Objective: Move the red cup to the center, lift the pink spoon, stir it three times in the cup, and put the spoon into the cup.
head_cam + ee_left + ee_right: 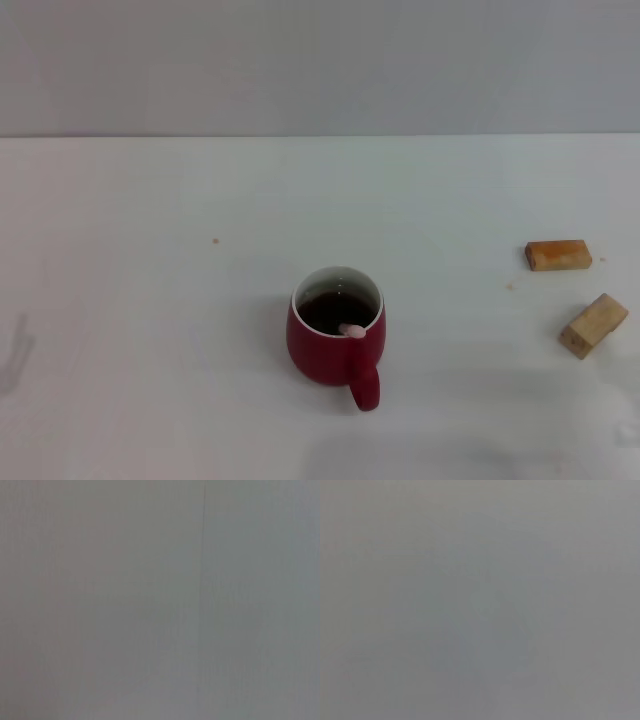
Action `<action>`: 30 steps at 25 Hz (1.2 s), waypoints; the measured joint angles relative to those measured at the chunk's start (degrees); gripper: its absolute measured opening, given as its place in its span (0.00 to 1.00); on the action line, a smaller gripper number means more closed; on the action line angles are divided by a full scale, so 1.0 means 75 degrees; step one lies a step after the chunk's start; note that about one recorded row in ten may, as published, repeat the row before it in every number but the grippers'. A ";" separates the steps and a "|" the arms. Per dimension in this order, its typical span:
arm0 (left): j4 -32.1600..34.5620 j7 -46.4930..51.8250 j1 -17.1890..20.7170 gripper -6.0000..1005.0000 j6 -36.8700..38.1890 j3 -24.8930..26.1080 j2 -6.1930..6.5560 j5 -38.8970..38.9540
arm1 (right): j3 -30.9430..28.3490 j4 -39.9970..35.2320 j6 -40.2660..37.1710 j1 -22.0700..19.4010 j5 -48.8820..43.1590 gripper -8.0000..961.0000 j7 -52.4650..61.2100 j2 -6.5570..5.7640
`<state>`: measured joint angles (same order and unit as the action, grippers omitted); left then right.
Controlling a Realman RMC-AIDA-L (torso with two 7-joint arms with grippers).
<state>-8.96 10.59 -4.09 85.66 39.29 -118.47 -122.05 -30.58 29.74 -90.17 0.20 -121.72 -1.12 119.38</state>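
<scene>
Red cup [335, 335] upright near the middle of the white surface [150, 330], handle turned toward the robot, dark liquid inside. Pink spoon [352, 330] in the cup, only its pale handle end showing, leaning on the rim just above the handle; bowl hidden under the liquid. Two tan wooden blocks [558, 255] well apart to the right, the nearer one [593, 325] lying flat, turned at an angle.

Neither the left gripper nor the right gripper anywhere in the head view; both wrist views filled with plain grey, no fingers, no objects. Gripper state, released or clenched: cannot tell, nothing grasped in sight.

Task judged essentially done: cup central, spoon resting inside.

Risks from here, as a judgement only: spoon propped lightly on the rim, so any knock to the cup or the surface likely to slide it round or tip it out. Liquid fairly high, so a nudge to the handle could slop it over. An arm crossing low over the middle could catch the protruding spoon end.
</scene>
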 joint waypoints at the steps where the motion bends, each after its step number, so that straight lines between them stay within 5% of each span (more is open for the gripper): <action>1: 0.0000 0.0000 0.0000 0.85 0.0000 0.0000 0.0000 0.0000 | 0.0000 0.0000 0.0000 0.0000 0.0000 0.81 0.0000 0.0000; 30: 0.0000 -0.0440 0.0091 0.85 0.0283 0.0019 -0.0012 0.0044 | 0.0179 -0.0561 0.0157 0.0157 0.0364 0.81 0.0352 -0.0009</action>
<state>-8.96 7.29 -3.41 87.78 39.43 -118.56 -121.72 -29.24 25.54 -89.00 1.38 -118.99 1.52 119.32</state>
